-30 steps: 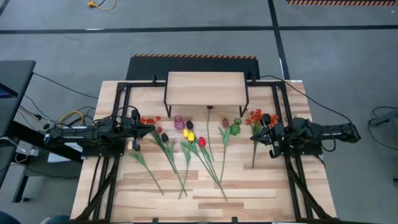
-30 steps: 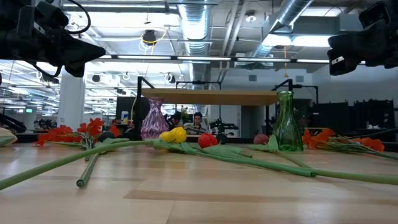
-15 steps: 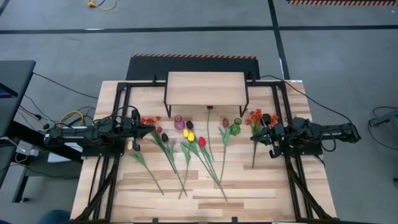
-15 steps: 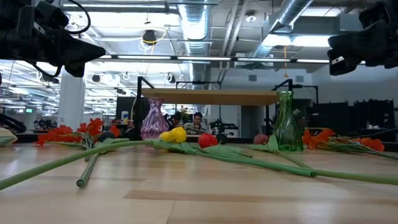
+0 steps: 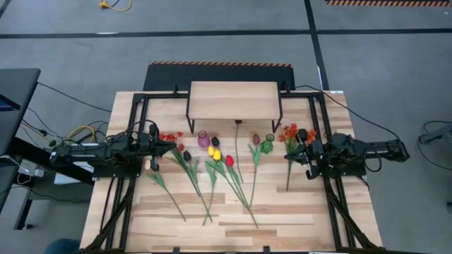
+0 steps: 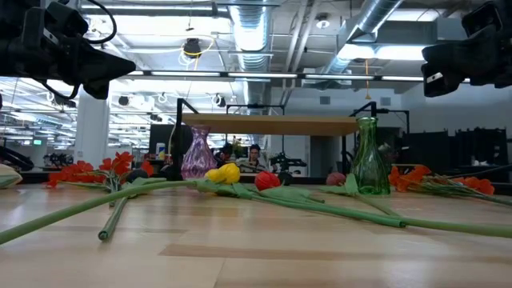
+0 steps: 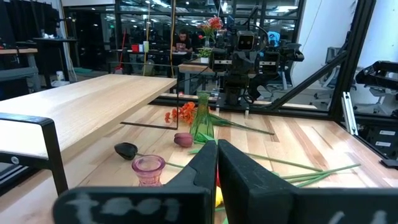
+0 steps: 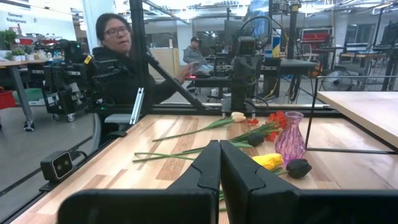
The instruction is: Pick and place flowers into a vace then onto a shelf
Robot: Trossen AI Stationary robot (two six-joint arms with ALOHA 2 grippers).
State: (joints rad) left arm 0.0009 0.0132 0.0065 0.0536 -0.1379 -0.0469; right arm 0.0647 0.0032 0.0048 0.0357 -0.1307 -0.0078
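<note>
Flowers [image 5: 219, 166] all lie flat on the table [image 5: 282, 219] — none in a vase, none on the shelf. Main bunch is mid-table: yellow heads [image 5: 213, 152], a red tulip [image 5: 229, 161] and dark maroon heads [image 5: 187, 155], with stems fanning toward the near edge. An orange-red spray [image 5: 168, 137] lies toward the left edge, by the left gripper; another orange-red spray [image 5: 290, 132] lies toward the right edge, beside the right gripper.

Two vases stand upright in front of the shelf: pink glass vase [image 6: 198, 154] left of centre, green glass vase [image 6: 367, 158] right of centre. Nothing shows inside either.

The shelf [image 5: 234, 99] sits at the table's far edge, centred, with its top board bare.

Left gripper [image 7: 217, 163] — fingers pressed together, holding nothing, touching nothing. It hangs above the table near the left edge, pointing across toward the vases. The low view shows it well clear of the surface.

Right gripper [image 8: 219, 163] — fingers likewise together, nothing between them, no contact. It hangs above the table near the right edge, facing the left arm.

Beyond the table's left edge, in the right wrist view, a person in dark clothing [image 8: 121, 68] sits in the room; a second person [image 8: 196, 56] sits farther back.
</note>
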